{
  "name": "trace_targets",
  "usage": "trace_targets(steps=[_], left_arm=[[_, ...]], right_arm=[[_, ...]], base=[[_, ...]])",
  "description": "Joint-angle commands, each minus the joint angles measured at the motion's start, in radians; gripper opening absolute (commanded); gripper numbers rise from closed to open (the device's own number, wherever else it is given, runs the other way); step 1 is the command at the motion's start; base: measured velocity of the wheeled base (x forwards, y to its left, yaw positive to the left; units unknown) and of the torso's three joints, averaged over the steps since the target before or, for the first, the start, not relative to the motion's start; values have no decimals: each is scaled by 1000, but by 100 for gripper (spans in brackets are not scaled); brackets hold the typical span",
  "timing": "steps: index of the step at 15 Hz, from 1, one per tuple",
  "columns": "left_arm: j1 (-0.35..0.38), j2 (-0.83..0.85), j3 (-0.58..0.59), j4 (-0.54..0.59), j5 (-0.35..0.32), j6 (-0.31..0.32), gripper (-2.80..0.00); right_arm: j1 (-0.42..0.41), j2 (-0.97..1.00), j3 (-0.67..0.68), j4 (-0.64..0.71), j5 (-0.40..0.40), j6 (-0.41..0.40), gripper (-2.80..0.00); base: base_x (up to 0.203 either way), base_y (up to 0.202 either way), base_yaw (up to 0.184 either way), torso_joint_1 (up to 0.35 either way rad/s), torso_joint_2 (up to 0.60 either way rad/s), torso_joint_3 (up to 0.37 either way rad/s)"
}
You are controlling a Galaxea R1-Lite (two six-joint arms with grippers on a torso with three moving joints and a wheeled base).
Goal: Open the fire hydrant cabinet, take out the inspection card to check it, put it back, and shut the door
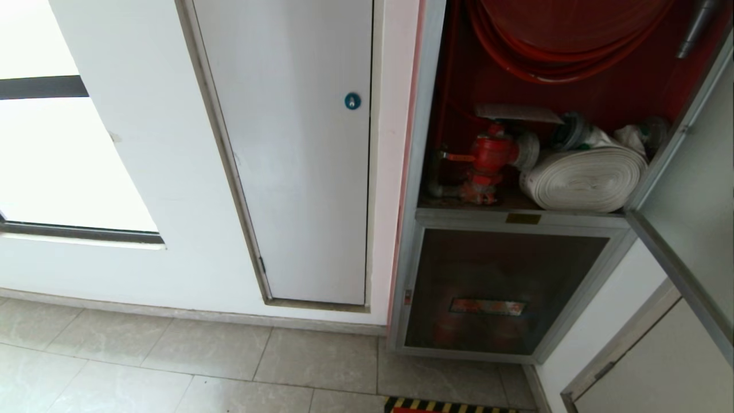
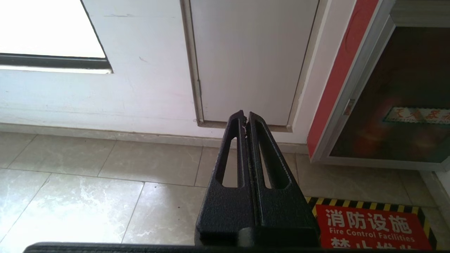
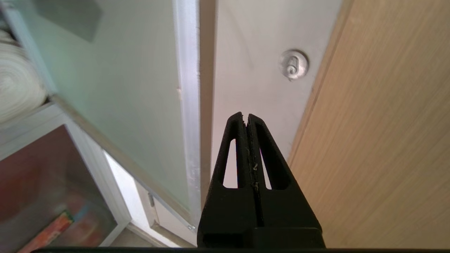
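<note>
Right gripper [image 3: 246, 117] is sitting clenched and empty beside the open door's [image 3: 116, 95] free edge; card [image 1: 516, 113] is lying flat, deeper inside the cabinet [image 1: 519, 218], above the red valve; left gripper [image 2: 245, 116] is parked clenched, farther off

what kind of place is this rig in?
Probably a corridor or lobby of a commercial building: a wall-recessed fire hydrant cabinet stands open with a rolled white hose and red valve inside, beside a locked white service panel and tiled floor.
</note>
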Motion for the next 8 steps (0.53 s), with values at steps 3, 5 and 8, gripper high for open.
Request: trace_targets(steps=[3, 5, 8], left_arm=[[0, 1, 0, -1, 0, 0, -280], [0, 1, 0, -1, 0, -1, -280], [0, 1, 0, -1, 0, 0, -280]], right_arm=[[-75, 80, 9, -21, 36, 35, -280], [-105, 105, 8, -37, 37, 53, -280], [-153, 147, 11, -68, 51, 72, -280]], base=[[0, 0, 0, 0, 0, 0], [0, 0, 0, 0, 0, 0], [0, 0, 0, 0, 0, 0]])
